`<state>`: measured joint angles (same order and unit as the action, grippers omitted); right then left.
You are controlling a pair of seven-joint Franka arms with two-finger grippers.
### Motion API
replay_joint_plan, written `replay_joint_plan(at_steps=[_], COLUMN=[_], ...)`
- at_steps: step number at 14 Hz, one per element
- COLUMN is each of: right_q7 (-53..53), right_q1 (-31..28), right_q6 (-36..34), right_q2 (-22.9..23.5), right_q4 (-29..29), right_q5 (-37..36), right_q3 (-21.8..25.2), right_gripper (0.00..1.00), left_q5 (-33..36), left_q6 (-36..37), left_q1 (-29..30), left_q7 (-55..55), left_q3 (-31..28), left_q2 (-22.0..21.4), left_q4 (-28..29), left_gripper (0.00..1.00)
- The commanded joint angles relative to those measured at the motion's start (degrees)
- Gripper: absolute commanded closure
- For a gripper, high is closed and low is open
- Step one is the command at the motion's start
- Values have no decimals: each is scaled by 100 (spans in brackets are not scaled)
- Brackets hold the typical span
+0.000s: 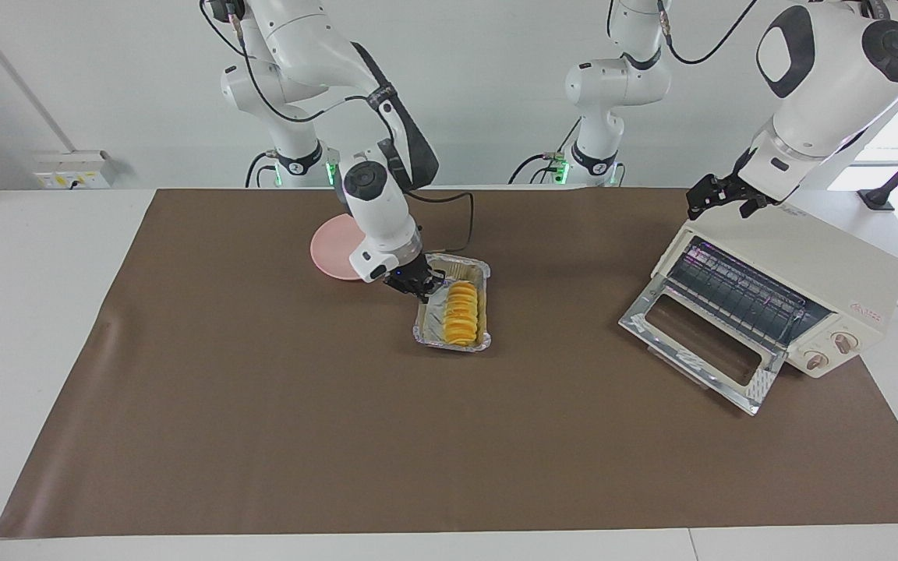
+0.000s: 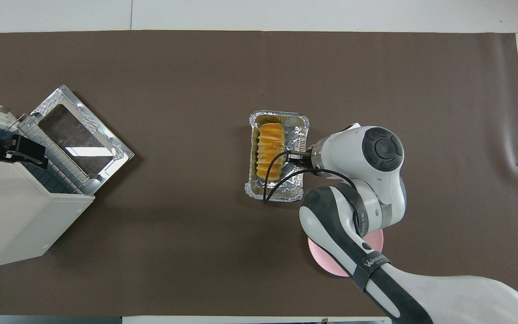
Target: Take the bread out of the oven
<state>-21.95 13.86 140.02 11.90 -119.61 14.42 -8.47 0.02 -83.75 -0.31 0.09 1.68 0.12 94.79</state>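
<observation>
The bread (image 1: 461, 313) is a golden ridged loaf lying in a silver foil tray (image 1: 474, 269) on the brown mat at mid-table; it also shows in the overhead view (image 2: 270, 150). My right gripper (image 1: 424, 290) is down at the tray's rim on the right arm's side, shut on that rim. The cream-white oven (image 1: 815, 269) stands at the left arm's end, its glass door (image 1: 702, 347) folded down open and its wire rack (image 1: 737, 292) bare. My left gripper (image 1: 726, 209) hovers open over the oven's top edge.
A round pink plate (image 1: 332, 249) lies nearer to the robots than the tray, partly covered by the right arm. A black cable (image 1: 461, 214) loops from the right wrist over the mat. The brown mat (image 1: 262, 428) covers most of the table.
</observation>
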Motion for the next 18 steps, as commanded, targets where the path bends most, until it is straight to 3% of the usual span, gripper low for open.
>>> replay_joint_plan(at_steps=[1,6,12,13,14,18], right_q7=[1040,2482,2713,2696,2678,2451], right_q1=[-786,-1604,-1676,-1676,-1676,-1597], right_q6=[-282,-773,-765,-774,-800,-1117], right_q2=[-4,-4,-39,-39,-48,-197], right_q4=[157,-27,-186,-151,-107,367], right_q5=[96,447,457,457,448,203], right_q3=[-50,-58,-41,-41,-32,-32], right_gripper=[100,100,98,32,0,0], left_q5=[104,104,104,104,104,104], left_q6=[-80,-80,-80,-80,-80,-80], left_q1=[-13,23,23,31,31,31], left_q7=[0,0,0,0,0,0], left_q3=[-18,-18,-18,-18,-18,-18], left_q2=[-117,-126,-126,-126,-126,-126], left_q4=[66,66,66,66,66,66], left_gripper=[0,0,0,0,0,0])
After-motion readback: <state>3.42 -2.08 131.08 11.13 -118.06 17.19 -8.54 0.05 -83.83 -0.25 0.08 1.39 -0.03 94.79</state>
